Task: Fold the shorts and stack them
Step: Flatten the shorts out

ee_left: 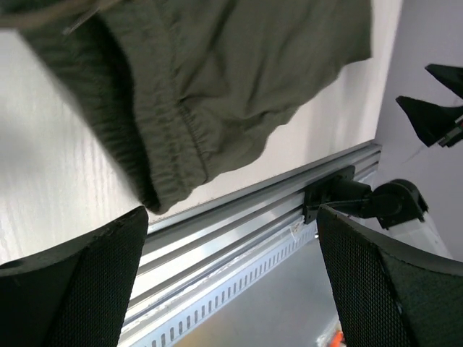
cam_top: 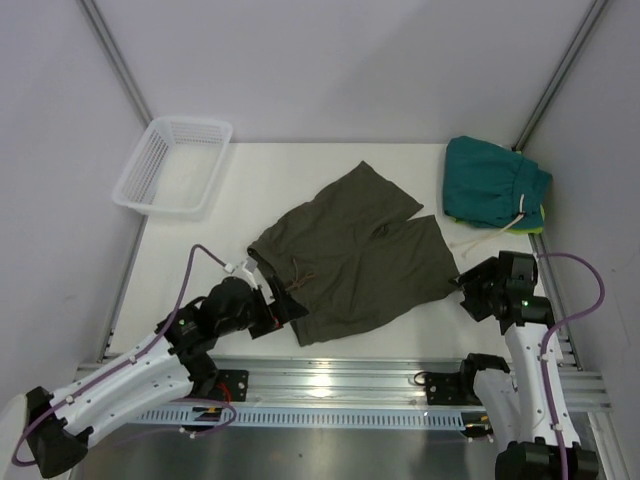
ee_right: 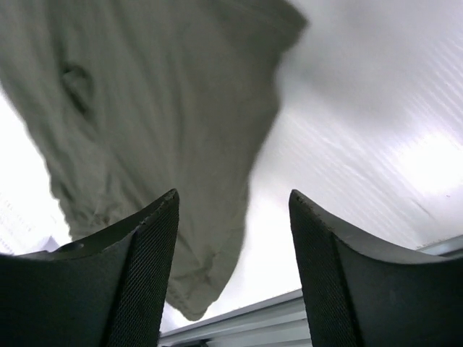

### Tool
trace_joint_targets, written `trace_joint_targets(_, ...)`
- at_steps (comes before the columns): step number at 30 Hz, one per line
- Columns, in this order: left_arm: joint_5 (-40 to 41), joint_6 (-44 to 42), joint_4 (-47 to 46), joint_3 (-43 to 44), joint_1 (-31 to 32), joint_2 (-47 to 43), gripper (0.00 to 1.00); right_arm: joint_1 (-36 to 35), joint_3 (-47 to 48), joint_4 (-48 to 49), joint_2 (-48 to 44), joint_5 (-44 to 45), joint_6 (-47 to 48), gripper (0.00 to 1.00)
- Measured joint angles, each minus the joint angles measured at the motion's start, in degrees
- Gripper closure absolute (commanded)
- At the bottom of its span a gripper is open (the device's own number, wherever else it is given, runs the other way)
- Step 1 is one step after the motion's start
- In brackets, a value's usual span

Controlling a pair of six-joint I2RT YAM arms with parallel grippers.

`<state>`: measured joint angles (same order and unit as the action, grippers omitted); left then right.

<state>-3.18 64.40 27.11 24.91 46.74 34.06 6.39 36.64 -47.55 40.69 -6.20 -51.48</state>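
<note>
The olive shorts [cam_top: 355, 255] lie spread flat in the middle of the table [cam_top: 260, 180], waistband toward the lower left and legs toward the upper right. The folded teal pair [cam_top: 493, 182] sits in the upper right corner.

The left gripper [cam_top: 285, 310] hovers at the waistband's lower corner, jaws spread wide and holding nothing. In its wrist view the gathered waistband ends just above the left finger [ee_left: 79, 282], not between the fingers. The right gripper [cam_top: 462, 285] is at the right-hand leg hem, jaws parted and empty.

The main risk is a missed or shallow pinch. Neither pincer has cloth between its pads, so closing here would likely catch air or only a top layer. A single-layer grab would let the shorts peel open during the fold. If one side grips and the other slips, the cloth could drag skew or bunch. The near hem also lies close to the rail [cam_top: 400, 380], where a low approach might snag. A wide swing on the right could nudge the teal pair.
</note>
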Motion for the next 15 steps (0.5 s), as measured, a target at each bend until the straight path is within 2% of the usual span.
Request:
trace_joint_targets(6,-0.59,4.44,-0.39,-2.95,-0.02,3.30,0.01,1.62,-5.49,4.90,1.51,2.34,-2.80,0.37)
trace_joint_targets(15,1.64,10.73,-0.81,-4.57,-0.02,-5.11,0.01,7.02,-9.92,15.37,5.49,2.34,-2.97,0.39)
